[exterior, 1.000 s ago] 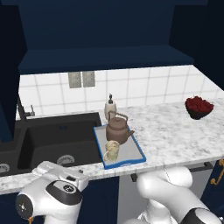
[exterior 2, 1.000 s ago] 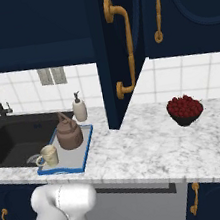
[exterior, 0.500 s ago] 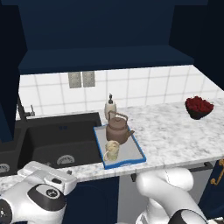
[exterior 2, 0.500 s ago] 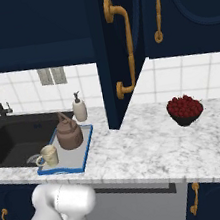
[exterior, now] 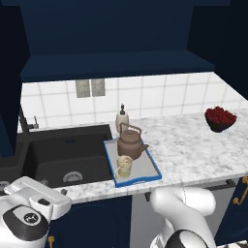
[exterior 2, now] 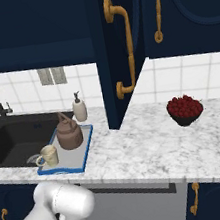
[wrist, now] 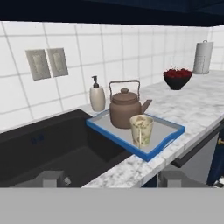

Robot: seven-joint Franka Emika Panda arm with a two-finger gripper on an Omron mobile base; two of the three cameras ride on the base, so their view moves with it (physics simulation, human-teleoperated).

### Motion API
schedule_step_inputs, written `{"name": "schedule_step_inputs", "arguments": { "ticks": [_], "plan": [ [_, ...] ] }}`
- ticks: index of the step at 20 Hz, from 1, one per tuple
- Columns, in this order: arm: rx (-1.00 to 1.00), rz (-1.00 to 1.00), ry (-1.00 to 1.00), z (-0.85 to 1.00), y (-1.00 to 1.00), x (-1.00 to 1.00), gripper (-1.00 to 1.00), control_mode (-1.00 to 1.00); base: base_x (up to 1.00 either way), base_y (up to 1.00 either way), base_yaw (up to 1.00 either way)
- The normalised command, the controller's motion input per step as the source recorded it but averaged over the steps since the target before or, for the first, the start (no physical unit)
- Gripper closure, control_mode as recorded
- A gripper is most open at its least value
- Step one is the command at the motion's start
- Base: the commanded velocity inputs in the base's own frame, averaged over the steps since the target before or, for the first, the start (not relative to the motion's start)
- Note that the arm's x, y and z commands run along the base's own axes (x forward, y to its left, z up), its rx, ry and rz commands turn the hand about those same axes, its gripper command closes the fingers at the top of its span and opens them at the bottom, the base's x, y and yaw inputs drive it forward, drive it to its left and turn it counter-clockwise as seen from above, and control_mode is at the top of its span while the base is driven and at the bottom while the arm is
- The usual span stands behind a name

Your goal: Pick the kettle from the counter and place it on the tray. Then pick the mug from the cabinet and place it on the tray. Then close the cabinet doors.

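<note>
The squat brown kettle (wrist: 125, 108) and small cream patterned mug (wrist: 141, 130) are seen standing on the blue-rimmed grey tray (wrist: 168, 135); since a second ago the arm is pulled lower-left; the gripper (wrist: 112, 180) is open and empty; navy moulded cabinet doors (exterior 2: 117, 50) remain to be closed.

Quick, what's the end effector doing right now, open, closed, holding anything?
End effector: open and holding nothing; its tips stand wide apart low over the sink edge, short of the mug and kettle on the tray.
</note>
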Motion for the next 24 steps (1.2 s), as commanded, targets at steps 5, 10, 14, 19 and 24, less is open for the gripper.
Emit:
{"name": "schedule_step_inputs", "arguments": {
  "ticks": [5, 10, 14, 19, 24],
  "plan": [
    [0.00, 0.00, 0.00, 0.00, 0.05, 0.00, 1.00, -1.00, 0.00, 0.00, 0.00],
    [0.00, 0.00, -0.09, 0.05, 0.16, 0.00, 1.00, -1.00, 0.00, 0.00, 0.00],
    [0.00, 0.00, -0.13, 0.10, 0.29, 0.00, 1.00, -1.00, 0.00, 0.00, 0.00],
    [-0.01, 0.00, -0.11, 0.25, 0.48, 0.00, 1.00, -1.00, 0.00, 0.00, 0.00],
    [-0.30, -0.11, -0.11, 0.09, 0.43, 0.00, 1.00, -1.00, 0.00, 0.00, 0.00]
  ]
}}
